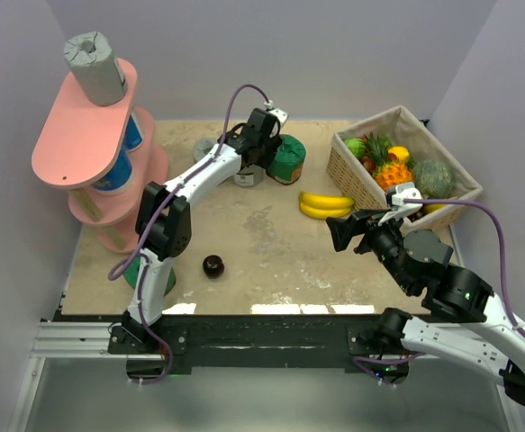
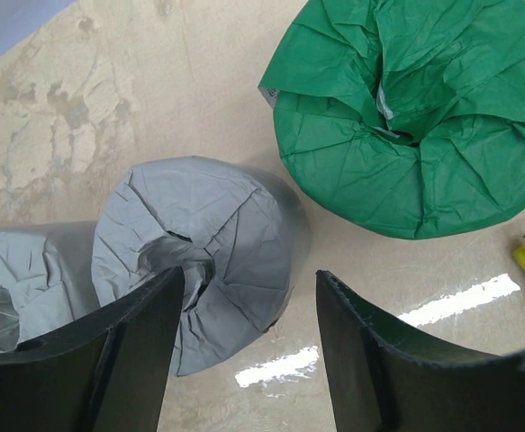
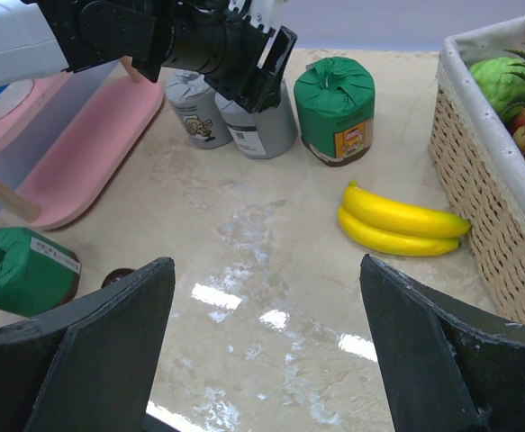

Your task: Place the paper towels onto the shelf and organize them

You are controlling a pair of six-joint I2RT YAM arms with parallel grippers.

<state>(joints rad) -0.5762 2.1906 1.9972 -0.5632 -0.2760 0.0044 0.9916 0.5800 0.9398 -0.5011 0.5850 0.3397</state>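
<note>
My left gripper (image 1: 260,144) hangs open over two grey paper towels (image 1: 247,174) at the back of the table. In the left wrist view the nearer grey roll (image 2: 199,252) lies partly between the fingers (image 2: 136,360), not gripped, with the other grey roll (image 2: 19,279) at left and a green roll (image 2: 415,117) at upper right. The pink shelf (image 1: 73,144) stands at far left with a grey roll (image 1: 95,67) on top and white-and-blue rolls (image 1: 118,175) on its middle tier. Another green roll (image 3: 19,270) sits by the left arm's base. My right gripper (image 3: 267,342) is open and holds nothing.
A wicker basket (image 1: 357,175) of fruit stands at the back right. Bananas (image 1: 325,205) lie on the table beside it. A small dark ball (image 1: 212,265) rests near the left arm. Walls close in the table on the left, back and right.
</note>
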